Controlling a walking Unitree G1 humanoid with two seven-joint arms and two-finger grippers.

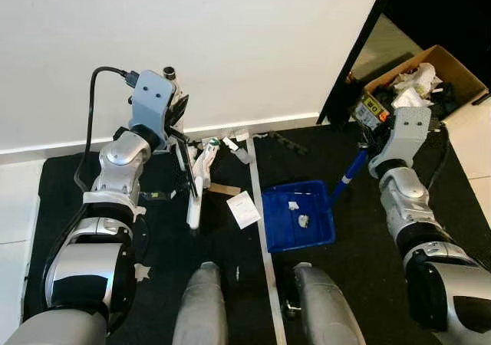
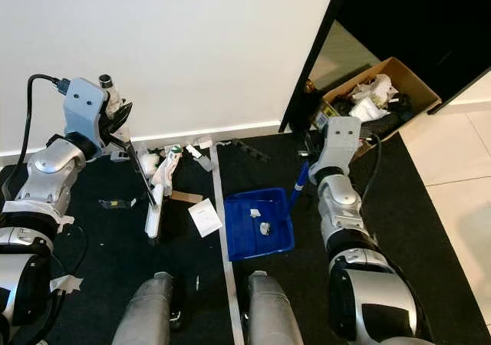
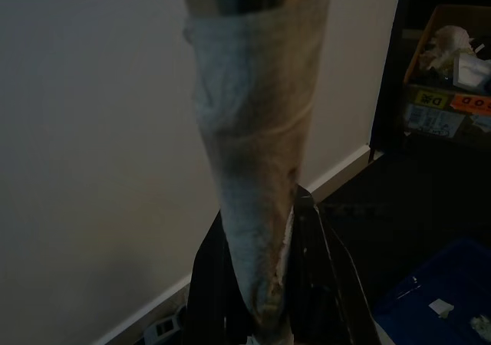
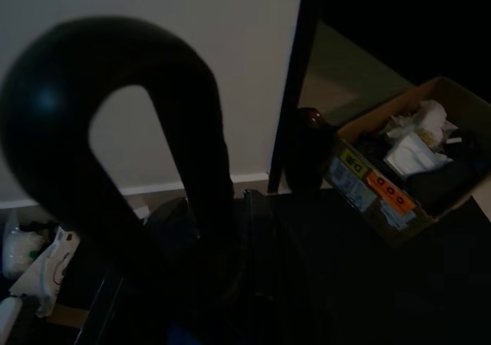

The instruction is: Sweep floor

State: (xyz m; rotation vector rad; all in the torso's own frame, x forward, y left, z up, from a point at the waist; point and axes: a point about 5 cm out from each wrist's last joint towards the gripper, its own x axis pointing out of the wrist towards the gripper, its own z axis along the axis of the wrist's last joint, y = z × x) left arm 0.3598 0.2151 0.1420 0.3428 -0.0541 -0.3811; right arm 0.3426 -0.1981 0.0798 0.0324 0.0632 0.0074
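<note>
On the black floor mat (image 1: 153,230) near the white wall, the left end effector (image 1: 182,134) grips the broom (image 1: 194,184) upright left of the blue dustpan (image 1: 298,216), whose handle (image 1: 349,172) the right end effector (image 1: 367,142) clasps.

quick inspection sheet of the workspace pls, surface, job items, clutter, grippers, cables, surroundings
surface: black mat with a white strip running down it
job's things: blue dustpan holding white scraps; broom angled to the floor
clutter: white paper, brown card and wrappers near the wall
grippers: left gripper at the broom handle; right gripper at the dustpan's blue handle
cables: black cable looping from the left wrist
surroundings: white wall, cardboard box of rubbish, dark doorway
</note>
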